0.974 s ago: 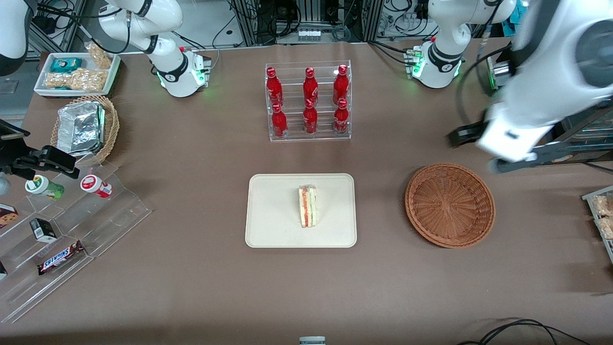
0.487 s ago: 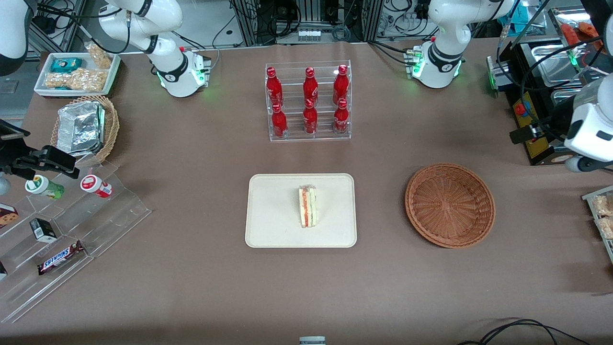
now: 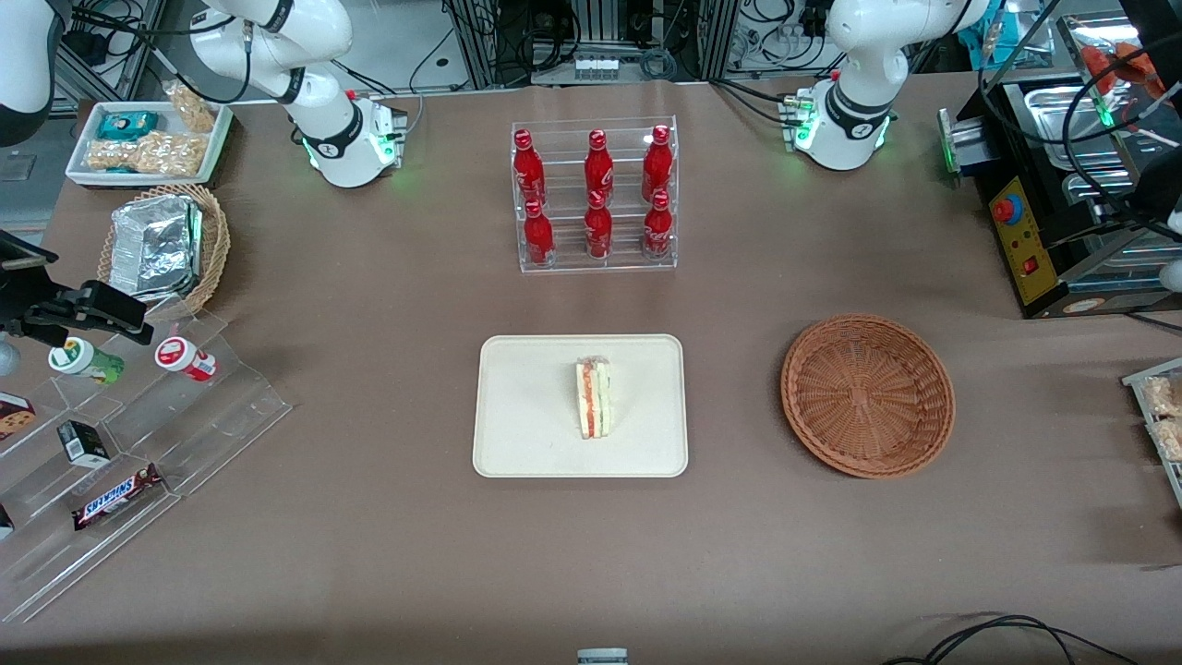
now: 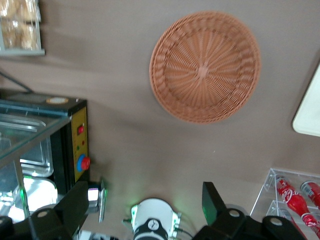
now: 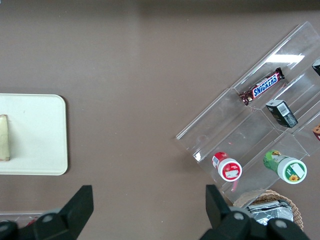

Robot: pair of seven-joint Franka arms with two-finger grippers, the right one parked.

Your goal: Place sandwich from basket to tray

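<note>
The sandwich (image 3: 593, 399) stands on the tray (image 3: 517, 416), near the middle of it, with its orange-red and green layers showing on the cut face. The tray lies on the brown table (image 3: 369, 517), about midway along it and nearer the front camera than the clear rack of red bottles (image 3: 596, 194). The basket (image 3: 866, 395) sits beside the tray, toward the working arm's end of the table, apart from the tray and with nothing in it.

The gripper (image 4: 145, 210) is raised well above the table near the working arm's end, looking down on the basket (image 4: 205, 67), a corner of the tray (image 4: 309, 117) and a black box with a red button (image 4: 75, 150). Its two fingers (image 4: 212, 202) are spread wide apart and hold nothing.

In the right wrist view one end of the tray (image 5: 35, 135) shows with the sandwich (image 5: 4, 137) on it.
</note>
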